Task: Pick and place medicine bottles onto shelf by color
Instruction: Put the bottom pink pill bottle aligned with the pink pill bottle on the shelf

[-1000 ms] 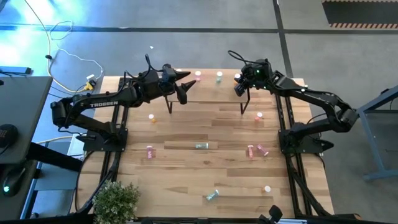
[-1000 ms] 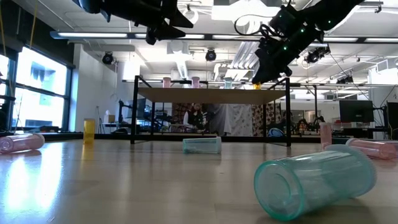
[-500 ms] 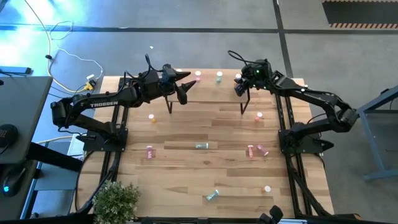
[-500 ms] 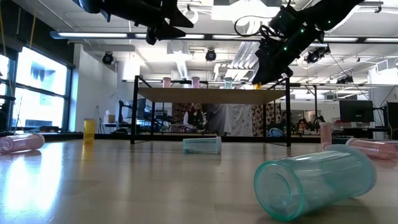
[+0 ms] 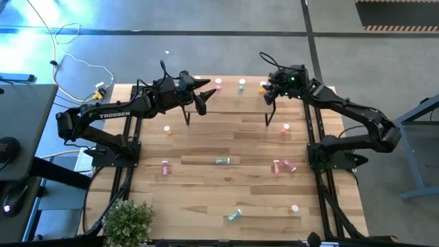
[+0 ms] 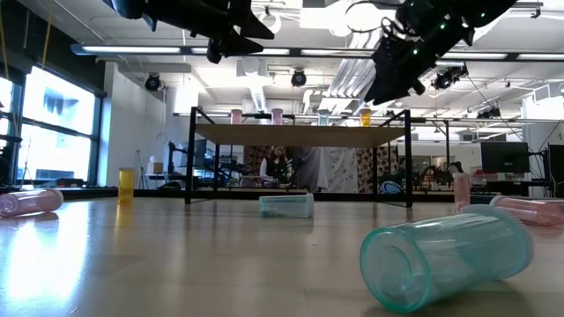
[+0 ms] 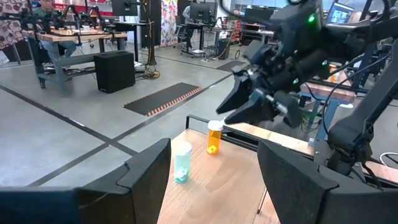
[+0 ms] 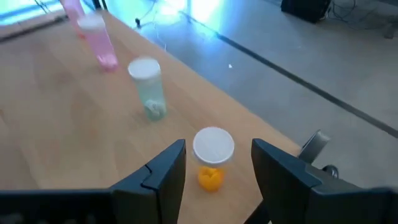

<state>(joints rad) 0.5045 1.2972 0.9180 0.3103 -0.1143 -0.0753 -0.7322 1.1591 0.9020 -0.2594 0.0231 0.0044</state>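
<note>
Orange medicine bottle (image 8: pixel 212 159) with white cap, stood upright on shelf (image 8: pixel 74 124) near its edge, seen just below and between parted fingers of right gripper (image 5: pixel 271 92), nothing gripped, teal bottle (image 8: pixel 149 88) and pink bottle (image 8: pixel 98 40) lined up beyond, left gripper (image 5: pixel 204 97) spread wide, empty, held over shelf's other end.

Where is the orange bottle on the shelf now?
The orange bottle stands upright at the shelf's right end in the high view, beside the teal bottle.
</note>
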